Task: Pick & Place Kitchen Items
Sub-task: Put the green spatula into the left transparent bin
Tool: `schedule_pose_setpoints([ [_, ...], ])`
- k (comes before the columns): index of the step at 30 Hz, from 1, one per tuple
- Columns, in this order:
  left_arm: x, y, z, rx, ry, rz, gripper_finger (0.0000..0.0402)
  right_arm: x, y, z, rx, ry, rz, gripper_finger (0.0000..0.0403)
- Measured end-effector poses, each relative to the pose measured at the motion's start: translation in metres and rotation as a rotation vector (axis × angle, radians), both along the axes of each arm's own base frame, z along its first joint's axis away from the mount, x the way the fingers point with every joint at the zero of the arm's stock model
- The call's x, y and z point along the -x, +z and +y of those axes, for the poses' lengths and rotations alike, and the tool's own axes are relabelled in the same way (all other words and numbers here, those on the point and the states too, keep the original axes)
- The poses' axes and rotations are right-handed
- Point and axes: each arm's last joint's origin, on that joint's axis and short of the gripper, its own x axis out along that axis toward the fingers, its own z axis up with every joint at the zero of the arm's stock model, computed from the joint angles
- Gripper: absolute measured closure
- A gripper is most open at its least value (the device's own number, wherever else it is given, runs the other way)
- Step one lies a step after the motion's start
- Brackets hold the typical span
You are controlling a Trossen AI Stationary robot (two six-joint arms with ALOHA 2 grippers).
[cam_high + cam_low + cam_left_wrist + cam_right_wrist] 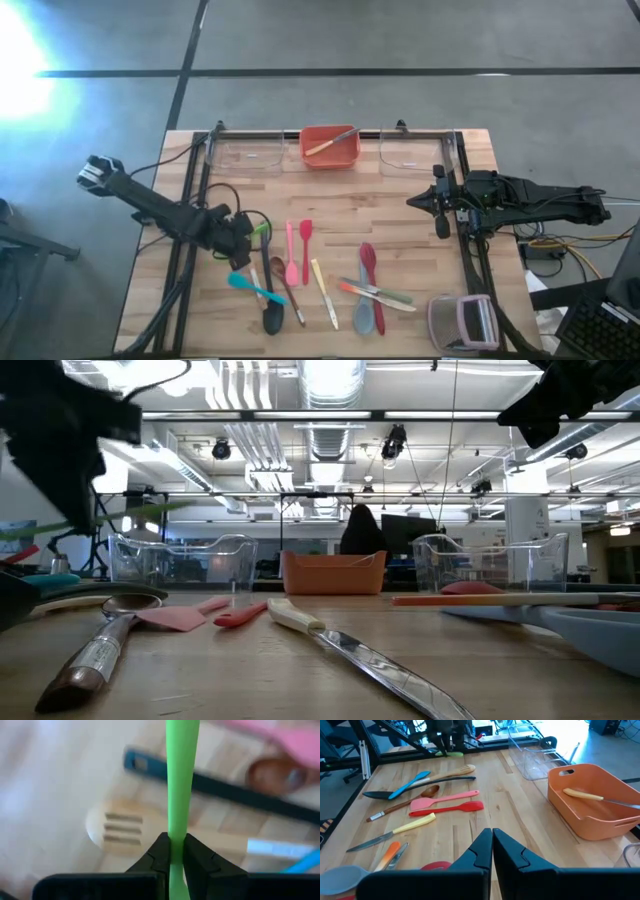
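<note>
My left gripper (243, 250) is at the table's left-middle, shut on a green utensil (181, 775) held above the table; the utensil also shows in the high view (262, 231). Under it lie a pale wooden slotted spatula (120, 830) and a dark long-handled spoon (215, 787). More utensils lie flat on the table: pink (291, 255) and red (305, 243) spatulas, a blue one (250, 287), a cream-handled knife (323, 290) and a red spoon (370, 265). My right gripper (492, 840) is shut and empty at the right-middle (428, 201). My left gripper pinches the green utensil's slim handle (176, 832) between its two fingertips. The fingers lie across the handle and come slanting down from the table's left. The utensil is lifted clear of the table and of the utensils under it.
An orange bin (310, 155) at the far middle edge holds a cream-handled knife (590, 796). Clear bins stand to its left (245, 152) and right (415, 150). A pink and grey object (462, 322) sits at the near right corner. Bare wood lies between the utensils and the bins.
</note>
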Motion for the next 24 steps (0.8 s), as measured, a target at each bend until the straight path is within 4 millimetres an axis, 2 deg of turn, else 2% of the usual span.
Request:
schedule_pose_setpoints([
  [10,-0.009,0.032,0.012,-0.407,0.023,-0.154,0.0370,0.000,0.000,0.000,0.000,0.000,0.000,0.0394],
  [17,-0.018,0.058,0.035,-0.623,0.141,-0.217,0.0370,0.000,0.000,0.000,0.000,0.000,0.000,0.0394],
  [24,-0.023,0.076,0.066,-0.761,0.237,-0.157,0.0370,0.000,0.000,0.000,0.000,0.000,0.000,0.0394],
])
